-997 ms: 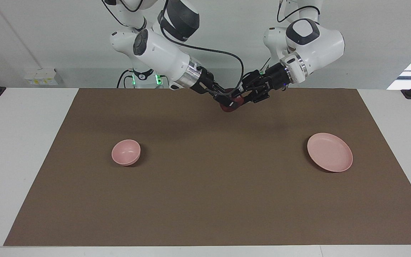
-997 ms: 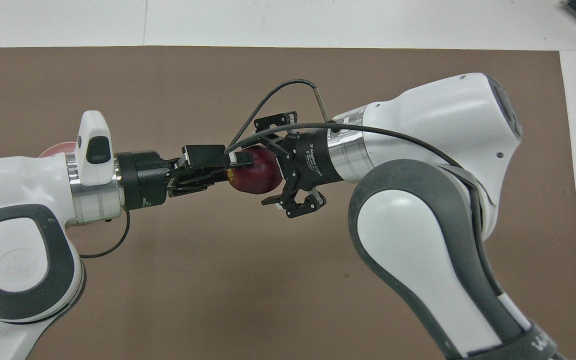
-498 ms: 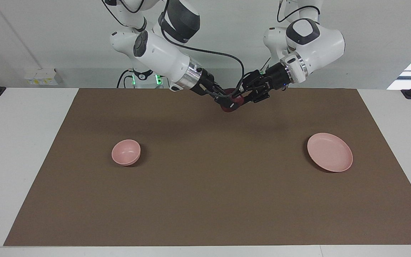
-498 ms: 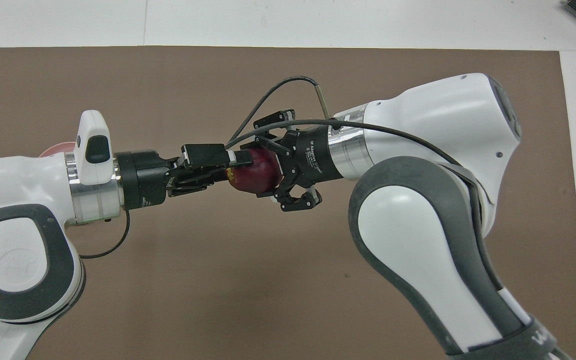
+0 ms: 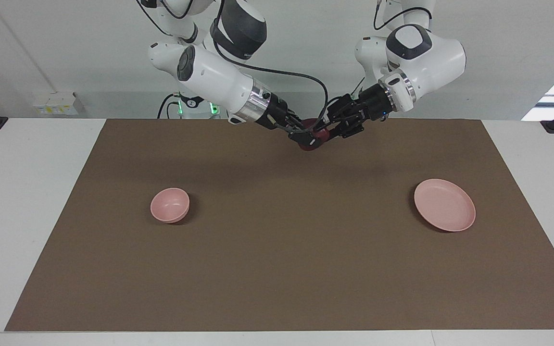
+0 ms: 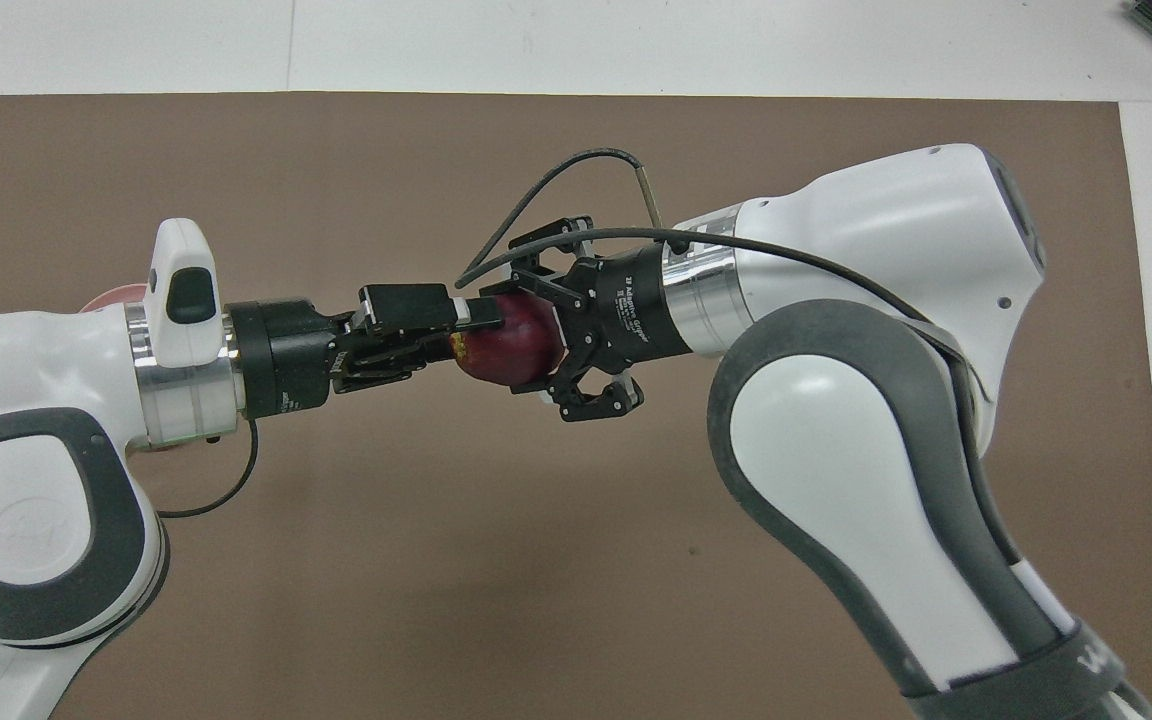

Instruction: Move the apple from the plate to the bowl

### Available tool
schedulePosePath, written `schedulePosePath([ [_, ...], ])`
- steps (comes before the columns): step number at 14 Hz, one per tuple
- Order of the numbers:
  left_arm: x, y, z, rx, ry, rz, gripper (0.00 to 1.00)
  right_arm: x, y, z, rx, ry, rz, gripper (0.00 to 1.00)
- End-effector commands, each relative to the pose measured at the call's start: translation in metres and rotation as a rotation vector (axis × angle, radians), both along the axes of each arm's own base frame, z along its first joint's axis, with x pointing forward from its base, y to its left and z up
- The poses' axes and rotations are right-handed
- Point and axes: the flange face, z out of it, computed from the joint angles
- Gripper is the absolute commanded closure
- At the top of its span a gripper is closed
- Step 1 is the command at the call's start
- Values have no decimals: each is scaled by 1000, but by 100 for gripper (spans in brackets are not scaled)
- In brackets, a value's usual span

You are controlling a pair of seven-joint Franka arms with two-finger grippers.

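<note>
Apple (image 6: 511, 342), dark red, hangs in the air between the two grippers, over the middle of the brown mat (image 5: 277, 259) and about midway between the arms. The right gripper (image 6: 519, 338) has its fingers clamped on the apple, one above and one below as the overhead view shows them. The left gripper (image 6: 466, 325) meets the fruit from the other end. One black tip lies on the apple's top, but the rest is hidden, so I cannot tell whether it grips or only touches.

In the facing view the apple shows only as a red patch among black links. The plate (image 5: 444, 204) lies bare toward the left arm's end of the mat, and the bowl (image 5: 169, 205) toward the right arm's end. From overhead the left arm covers all but a pink sliver of the plate, and the right arm hides the bowl.
</note>
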Motion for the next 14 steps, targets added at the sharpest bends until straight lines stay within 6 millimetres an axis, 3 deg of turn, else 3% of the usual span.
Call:
schedulePosePath([
  [1, 3, -3, 13, 78, -16, 1, 0, 2, -1, 4, 40, 6, 15, 100],
  [5, 5, -5, 2, 285, -28, -87, 0, 2, -1, 4, 40, 5, 15, 100],
  [8, 4, 8, -10, 455, -41, -167, 0, 2, -2, 4, 38, 4, 17, 100],
  [10, 8, 24, -15, 559, -51, -190, 0, 2, -2, 4, 38, 3, 17, 100],
  [14, 20, 78, -24, 695, -22, -180, 0, 2, -2, 4, 35, 2, 18, 100],
])
